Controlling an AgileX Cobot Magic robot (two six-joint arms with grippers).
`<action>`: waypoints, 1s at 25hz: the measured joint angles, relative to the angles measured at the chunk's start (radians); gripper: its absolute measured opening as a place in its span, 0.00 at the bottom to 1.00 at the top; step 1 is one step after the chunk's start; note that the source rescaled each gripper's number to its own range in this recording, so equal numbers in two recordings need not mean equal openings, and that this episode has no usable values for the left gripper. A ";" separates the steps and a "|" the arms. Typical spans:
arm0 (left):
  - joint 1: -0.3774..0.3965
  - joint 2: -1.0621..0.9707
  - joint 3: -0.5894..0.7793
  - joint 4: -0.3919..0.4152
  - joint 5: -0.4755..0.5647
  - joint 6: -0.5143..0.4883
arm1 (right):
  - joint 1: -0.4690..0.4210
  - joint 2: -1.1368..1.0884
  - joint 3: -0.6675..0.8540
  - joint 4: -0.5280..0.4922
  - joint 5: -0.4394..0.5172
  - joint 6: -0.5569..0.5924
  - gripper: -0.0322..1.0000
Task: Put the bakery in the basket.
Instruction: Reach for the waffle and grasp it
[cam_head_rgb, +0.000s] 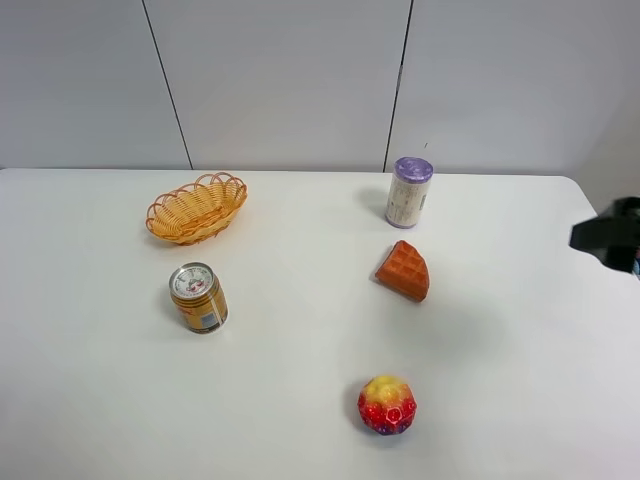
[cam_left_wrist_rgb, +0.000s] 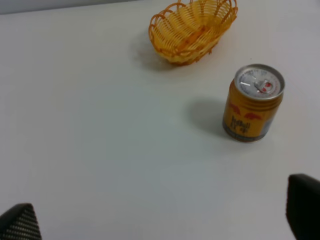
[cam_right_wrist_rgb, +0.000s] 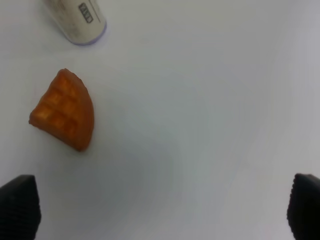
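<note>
Exterior high view shows the right arm (cam_head_rgb: 610, 236) at the bench's (cam_head_rgb: 90, 400) right edge; right claw (cam_right_wrist_rgb: 160, 214) and left claw (cam_left_wrist_rgb: 162, 216) both gape wide, empty. The bakery (cam_head_rgb: 404, 271), an orange-brown gridded wedge, lies right of centre beside a purple-lidded canister (cam_head_rgb: 408, 192), well apart from the basket (cam_head_rgb: 197, 208) far left, with a gold can (cam_head_rgb: 198, 297) just nearer than it.

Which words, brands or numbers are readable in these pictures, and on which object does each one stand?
Gold can: dark lettering on its side, too blurred to read.
Purple-lidded container: printed label, too small to read; right wrist view shows only dark barcode-like marks.
No text can be quoted.
</note>
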 joint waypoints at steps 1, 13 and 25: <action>0.000 0.000 0.000 0.000 0.000 0.000 | 0.005 0.090 -0.016 0.027 -0.031 -0.014 1.00; 0.000 0.000 0.000 0.000 0.000 0.000 | 0.279 0.852 -0.332 0.077 -0.234 0.104 1.00; 0.000 0.000 0.000 0.000 0.000 0.000 | 0.307 1.098 -0.394 0.063 -0.371 0.226 1.00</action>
